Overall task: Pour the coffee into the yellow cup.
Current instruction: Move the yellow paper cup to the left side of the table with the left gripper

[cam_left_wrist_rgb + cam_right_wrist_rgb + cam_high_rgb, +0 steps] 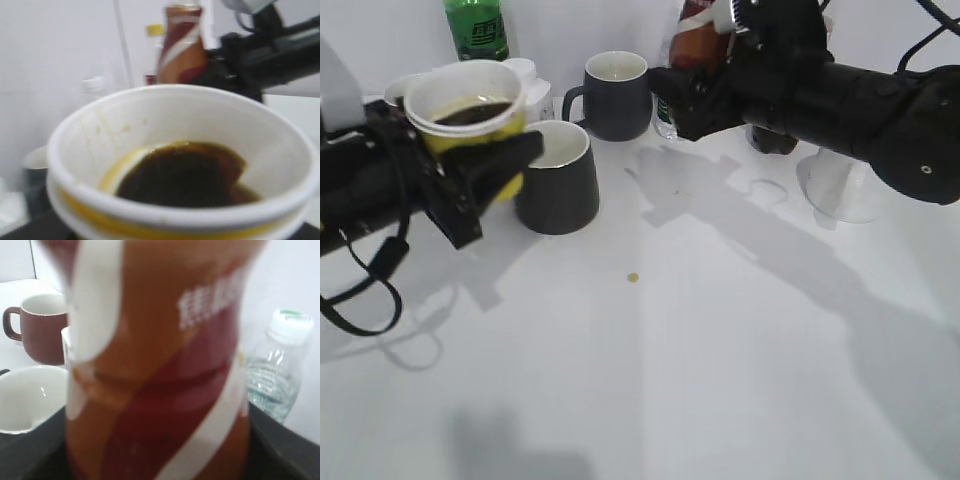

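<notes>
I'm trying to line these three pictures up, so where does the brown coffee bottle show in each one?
Exterior view: the coffee bottle is at top centre-right, held upright in the right gripper.
Left wrist view: top centre, behind the yellow cup.
Right wrist view: it fills the middle of the frame, blurred and very close.
Shared landmark: the clear water bottle, partly hidden behind the coffee bottle in the exterior view.

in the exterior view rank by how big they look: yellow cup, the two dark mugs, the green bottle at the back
1. Yellow cup; the cup is held up closer to the camera.
2. Near dark mug.
3. Far dark mug.
4. Green bottle, smallest, but cut off by the frame's top edge.
</notes>
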